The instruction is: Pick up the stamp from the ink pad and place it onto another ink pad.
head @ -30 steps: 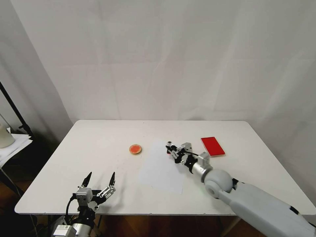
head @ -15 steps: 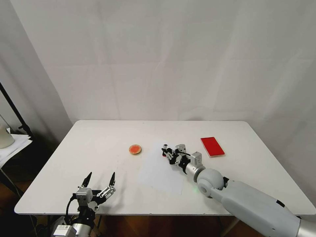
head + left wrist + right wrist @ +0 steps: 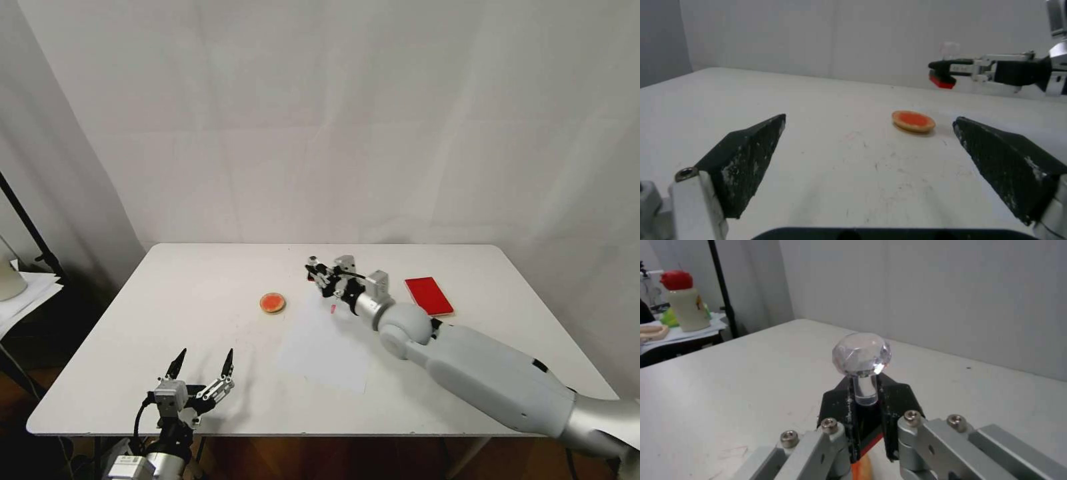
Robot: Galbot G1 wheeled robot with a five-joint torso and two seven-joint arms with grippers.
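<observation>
Stamp (image 3: 861,357) sits pinched upright in our right gripper (image 3: 313,270), held above the table (image 3: 200,280) at about two o'clock from the round pad (image 3: 273,303). At three o'clock, well apart, lies the red pad (image 3: 429,295). Our left gripper (image 3: 201,365) waits near the table's front edge, jaws spread.

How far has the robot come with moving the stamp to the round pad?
Pickup looks done: the right gripper holds the stamp above the table, away from the red ink pad. Left: setting it on the round ink pad. The left gripper waits open.
</observation>
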